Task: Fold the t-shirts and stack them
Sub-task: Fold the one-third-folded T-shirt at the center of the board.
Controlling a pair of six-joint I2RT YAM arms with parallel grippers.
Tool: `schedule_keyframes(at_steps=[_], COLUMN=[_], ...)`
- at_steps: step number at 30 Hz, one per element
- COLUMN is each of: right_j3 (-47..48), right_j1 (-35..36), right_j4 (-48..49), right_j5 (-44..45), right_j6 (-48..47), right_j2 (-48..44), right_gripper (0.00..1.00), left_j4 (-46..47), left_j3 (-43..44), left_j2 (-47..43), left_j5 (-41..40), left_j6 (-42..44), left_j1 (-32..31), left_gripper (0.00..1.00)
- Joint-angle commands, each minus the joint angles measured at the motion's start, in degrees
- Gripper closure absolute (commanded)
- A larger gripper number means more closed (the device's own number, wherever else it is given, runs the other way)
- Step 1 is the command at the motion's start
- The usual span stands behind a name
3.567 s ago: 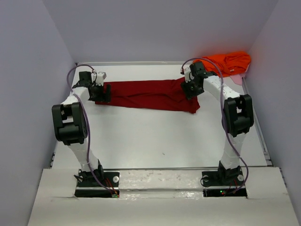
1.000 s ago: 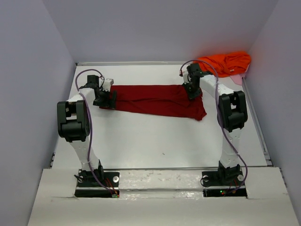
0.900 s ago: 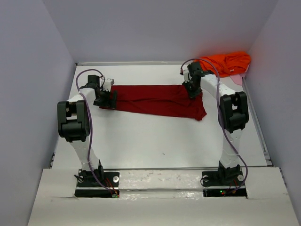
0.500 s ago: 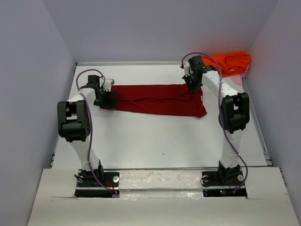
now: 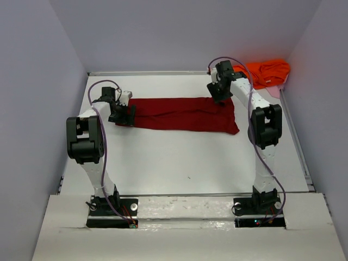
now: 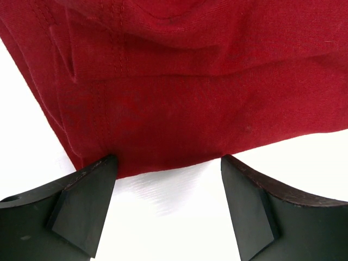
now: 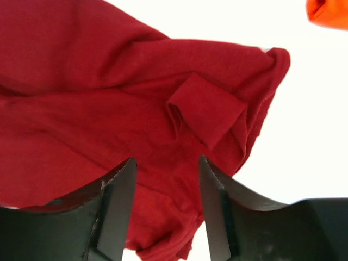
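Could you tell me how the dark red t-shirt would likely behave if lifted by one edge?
The dark red t-shirt would probably droop limply: it lies flat with soft wrinkles. Its folded flap may flop open. The cloth looks thin, so probably light.

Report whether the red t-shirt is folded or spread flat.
Folded, partly: the crimson t-shirt lies as a long narrow band on the table, with a flap turned over on top.
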Motion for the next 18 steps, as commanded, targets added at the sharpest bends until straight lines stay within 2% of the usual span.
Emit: schedule_keyframes(at_steps=[1,5,9,18], right_j3=[1.96,0.38,-2.69,-0.42], right_j1=[-0.77,-0.77,-0.77,-0.77], right_j4=[-0.79,-0.62,0.35,1.49], right_j5=[3.23,3.06,-0.63,1.48], right_j6=[-0.32,-0.41,0.2,0.11], right_j2=[1.86,1.43,-2.78,1.42], right_gripper=[0.43,0.42,0.41,0.42], left_j4=[-1.1,-1.02,-0.93,-1.01], left_j3=[-1.24,-1.24,-1.32,-1.67], left_j2=[-2.16,-2.34,-1.99,-2.25], left_j5=[0.68,0.77,0.77,1.3], left_j6=[0.35,0.35,0.35,0.34], left_j1=[-0.53,-0.44,-0.44,-0.53], left_gripper=[0.11,0.11,0.11,0.11])
